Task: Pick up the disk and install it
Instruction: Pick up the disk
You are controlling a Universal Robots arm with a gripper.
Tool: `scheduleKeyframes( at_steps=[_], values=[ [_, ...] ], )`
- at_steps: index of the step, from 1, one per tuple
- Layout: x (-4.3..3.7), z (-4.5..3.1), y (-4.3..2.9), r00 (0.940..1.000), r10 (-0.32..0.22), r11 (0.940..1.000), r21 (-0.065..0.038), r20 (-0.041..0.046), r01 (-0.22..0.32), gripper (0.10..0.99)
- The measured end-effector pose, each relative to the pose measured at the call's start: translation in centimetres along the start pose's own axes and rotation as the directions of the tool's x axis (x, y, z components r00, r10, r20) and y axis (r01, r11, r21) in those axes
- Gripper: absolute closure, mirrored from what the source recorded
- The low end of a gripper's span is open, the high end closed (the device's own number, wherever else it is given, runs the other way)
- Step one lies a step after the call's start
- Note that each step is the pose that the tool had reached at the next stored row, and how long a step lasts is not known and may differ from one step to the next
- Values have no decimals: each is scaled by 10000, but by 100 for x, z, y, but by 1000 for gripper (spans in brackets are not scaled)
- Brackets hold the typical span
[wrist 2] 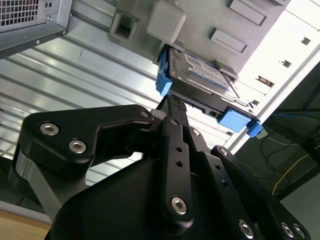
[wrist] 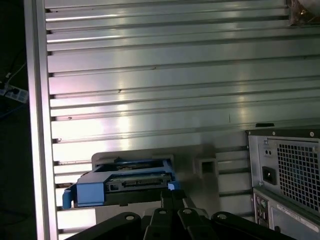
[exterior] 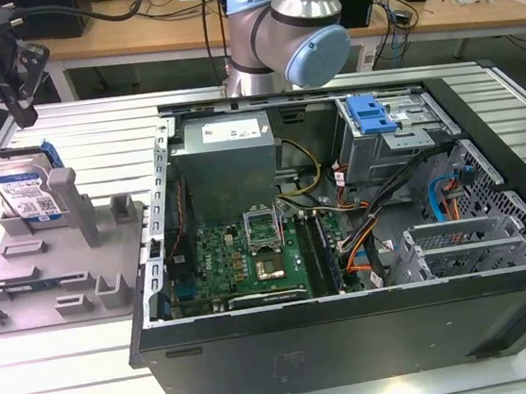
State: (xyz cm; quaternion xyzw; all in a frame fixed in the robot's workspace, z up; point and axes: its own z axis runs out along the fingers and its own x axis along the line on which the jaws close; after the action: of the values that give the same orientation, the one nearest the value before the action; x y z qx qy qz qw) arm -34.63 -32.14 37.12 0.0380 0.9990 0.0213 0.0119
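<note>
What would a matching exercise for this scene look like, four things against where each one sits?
1. silver-grey rectangular disk in its blue plastic carrier
2. black metal gripper
3. blue plastic latch piece
4. green circuit board

A. atop the grey metal drive cage
B. on edge in the grey plastic holder
C. flat on the floor of the open black computer case
D. above the disk

Pairs: 1-B, 2-D, 3-A, 4-C.
</note>
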Motion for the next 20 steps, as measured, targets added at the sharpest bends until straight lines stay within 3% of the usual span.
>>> scheduleKeyframes(
  at_steps=[10,14,17,19,20],
  values=[
    [5,0,0,10000,-19,10000,1,-1,19,980],
    [5,3,0,9958,-912,9958,-20,-39,912,980],
    [5,10,-1,9789,-2043,9789,-26,-88,2042,980],
    [5,12,-1,9613,-2752,9614,-20,-125,2752,973],
    [4,12,-1,9464,-3226,9465,-7,-154,3226,851]
  ],
)
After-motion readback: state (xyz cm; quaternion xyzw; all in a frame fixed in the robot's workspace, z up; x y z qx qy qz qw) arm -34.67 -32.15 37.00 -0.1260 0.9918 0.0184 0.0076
